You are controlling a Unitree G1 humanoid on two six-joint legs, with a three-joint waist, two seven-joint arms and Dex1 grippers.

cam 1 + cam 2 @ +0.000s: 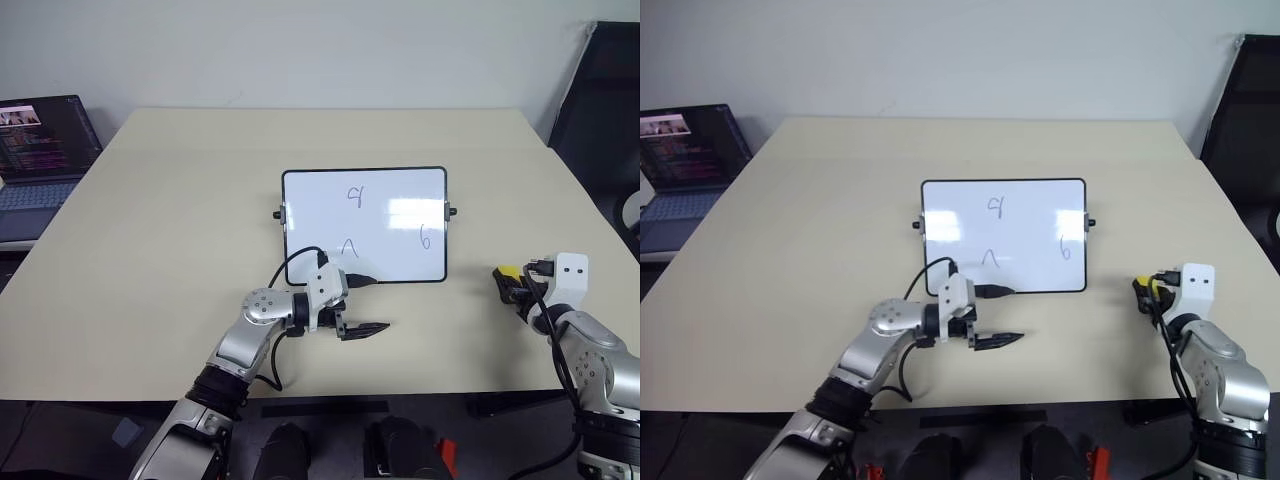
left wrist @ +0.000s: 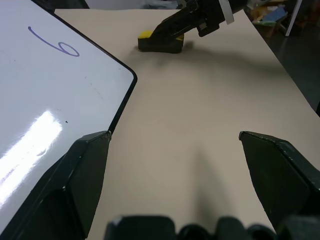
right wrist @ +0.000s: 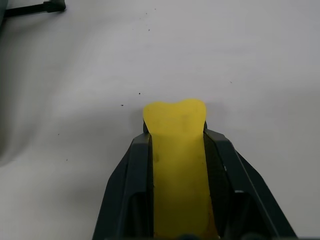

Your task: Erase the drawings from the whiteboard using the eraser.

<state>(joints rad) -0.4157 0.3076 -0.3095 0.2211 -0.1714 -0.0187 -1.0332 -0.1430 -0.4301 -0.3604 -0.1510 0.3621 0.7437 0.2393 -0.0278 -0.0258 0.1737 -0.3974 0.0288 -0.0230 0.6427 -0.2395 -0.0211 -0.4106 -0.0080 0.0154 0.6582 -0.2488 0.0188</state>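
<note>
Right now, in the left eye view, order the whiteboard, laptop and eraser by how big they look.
1. Whiteboard, clearly the largest.
2. Laptop, smaller as seen, but the picture's edge cuts it off and it sits farther away, so its true size is unsure.
3. Eraser, by far the smallest, pinched in the right gripper.

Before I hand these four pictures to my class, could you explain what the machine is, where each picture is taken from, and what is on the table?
It is a humanoid robot with two arms, each ending in a two-fingered black claw. Two pictures come from cameras in its head, looking down over a beige table. The other two come from cameras on its wrists, looking along the fingers.

On the table lies a whiteboard carrying three drawings, roughly "9", "A" and "6". A laptop sits off the table's far left.

The left claw is open, next to the board's near edge. The right claw is shut on the yellow eraser, which still rests on the table to the right of the board.
</note>
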